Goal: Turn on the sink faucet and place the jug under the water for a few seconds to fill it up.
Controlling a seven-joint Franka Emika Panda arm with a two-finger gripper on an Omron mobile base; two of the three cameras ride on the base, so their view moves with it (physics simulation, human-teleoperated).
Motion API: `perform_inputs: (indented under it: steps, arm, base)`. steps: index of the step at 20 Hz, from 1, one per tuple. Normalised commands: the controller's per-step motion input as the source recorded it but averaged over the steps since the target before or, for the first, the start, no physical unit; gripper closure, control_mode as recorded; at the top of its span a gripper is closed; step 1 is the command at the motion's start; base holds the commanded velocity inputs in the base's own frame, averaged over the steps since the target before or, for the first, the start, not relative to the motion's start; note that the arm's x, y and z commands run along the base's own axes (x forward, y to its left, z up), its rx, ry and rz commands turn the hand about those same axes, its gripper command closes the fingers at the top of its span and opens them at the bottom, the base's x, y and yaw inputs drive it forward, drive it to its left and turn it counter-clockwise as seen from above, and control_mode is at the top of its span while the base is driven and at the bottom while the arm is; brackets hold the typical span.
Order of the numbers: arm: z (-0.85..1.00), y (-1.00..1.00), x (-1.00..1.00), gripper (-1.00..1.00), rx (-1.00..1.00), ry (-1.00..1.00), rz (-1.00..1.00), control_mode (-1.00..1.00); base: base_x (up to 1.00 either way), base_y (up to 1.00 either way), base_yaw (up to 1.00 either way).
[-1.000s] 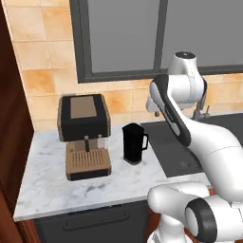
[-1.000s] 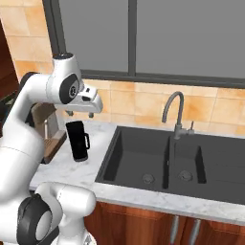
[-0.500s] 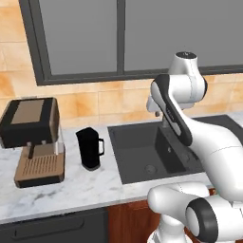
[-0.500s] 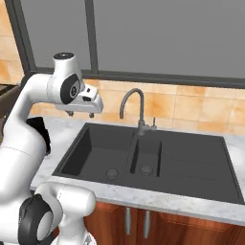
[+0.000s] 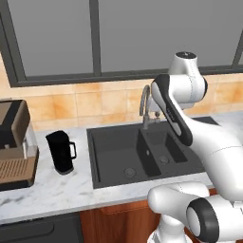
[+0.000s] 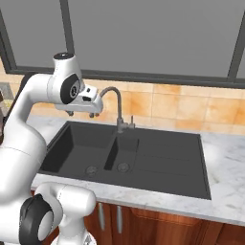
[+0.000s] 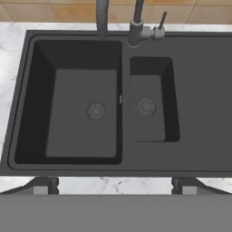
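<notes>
The jug [image 5: 60, 152], glossy black with its loop handle to the right, stands upright on the marble left of the sink [image 5: 113, 142]. The grey gooseneck sink faucet [image 5: 144, 107] rises behind the divider between the two basins, and no water runs from it. My gripper [image 6: 83, 114] hangs open high above the left basin, left of the sink faucet [image 6: 117, 104] and well away from the jug. Looking straight down, the hand view takes in the sink [image 7: 199, 99], the sink faucet [image 7: 136, 25] with its small lever to the right, and my gripper [image 7: 113, 186] with its tips wide apart and nothing between them.
A black-and-brown coffee machine [image 5: 13, 144] sits at the far left of the counter. White marble counter [image 6: 225, 158] runs around the sink, with a tiled backsplash [image 6: 182, 107] and a dark-framed window behind. The right part of the sink is a flat drainer.
The base has driven to the right, so the whole scene slid left in both base views: the sink is now centred and the coffee machine is at the edge. The arm's pose is unchanged.
</notes>
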Motion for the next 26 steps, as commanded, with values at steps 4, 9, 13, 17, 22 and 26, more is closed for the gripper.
perform_inputs:
  steps: [4,9,13,17,22,26]
  arm:
    - [0.0,0.0,0.0,-1.0,0.0,0.0,0.0,1.0]
    - [0.0,0.0,0.0,-1.0,0.0,0.0,0.0,1.0]
    - [0.0,0.0,0.0,-1.0,0.0,0.0,0.0,1.0]
    - [0.0,0.0,0.0,-1.0,0.0,0.0,0.0,1.0]
    - [0.0,0.0,0.0,-1.0,0.0,0.0,0.0,1.0]
    - [-0.25,-0.2,0.01,-1.0,0.0,-0.12,0.0,-1.0]
  base:
    - [0.07,-0.39,0.0]
    - [0.02,-0.15,0.0]
    - [0.0,0.0,0.0]
    - [0.0,0.0,0.0]
    - [0.0,0.0,0.0]
    - [0.0,0.0,0.0]
